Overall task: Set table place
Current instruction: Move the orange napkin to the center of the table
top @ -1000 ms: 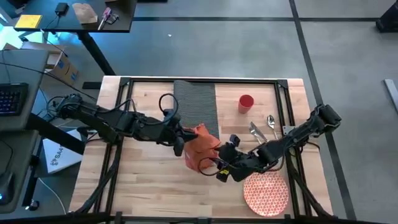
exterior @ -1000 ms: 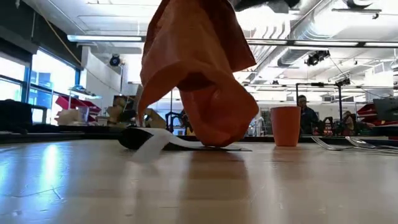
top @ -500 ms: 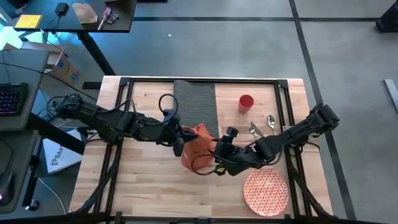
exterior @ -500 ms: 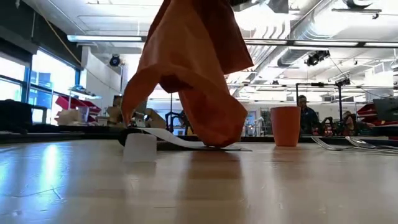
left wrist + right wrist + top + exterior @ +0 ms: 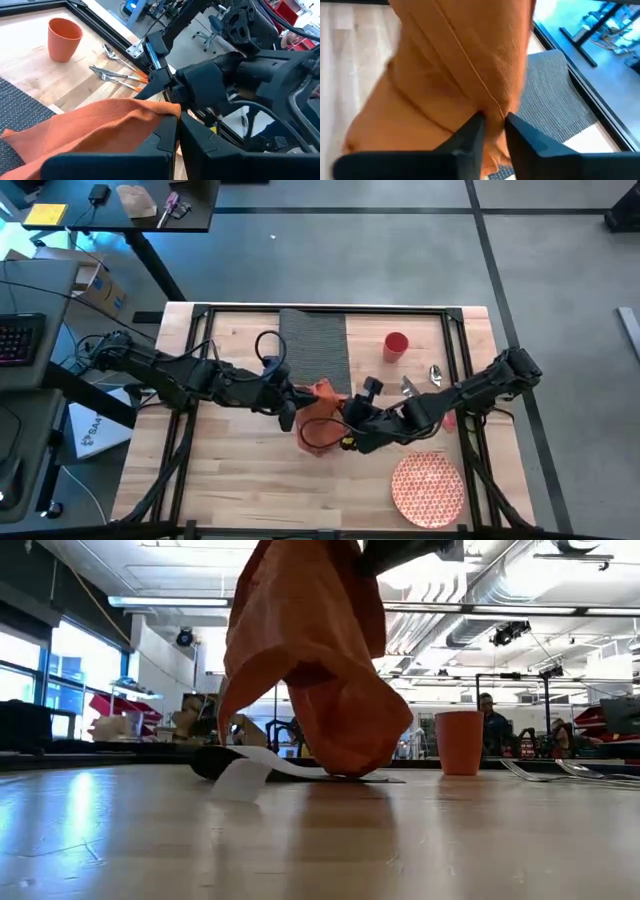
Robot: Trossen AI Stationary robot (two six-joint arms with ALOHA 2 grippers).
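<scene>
High view: the left tool (image 5: 287, 402) and the right tool (image 5: 347, 420) meet mid-worktop (image 5: 240, 480) over the orange napkin (image 5: 322, 420), which lies against the placemat (image 5: 314, 350). Since a second ago the right tool has barely moved, staying at the cloth. The red cup (image 5: 396, 346), fork (image 5: 412, 390) and spoon (image 5: 436, 375) sit apart on the right.

Low view: the napkin (image 5: 310, 650) hangs lifted, its lower fold brushing the worktop; a white tag (image 5: 240, 778) has swung back beneath it.

Left wrist view: the left tool is clamped on a napkin corner (image 5: 167, 109).

Right wrist view: the right tool's fingers (image 5: 467, 135) straddle a hanging fold, closing on it. Probably a two-handed spread or refold comes next.
</scene>
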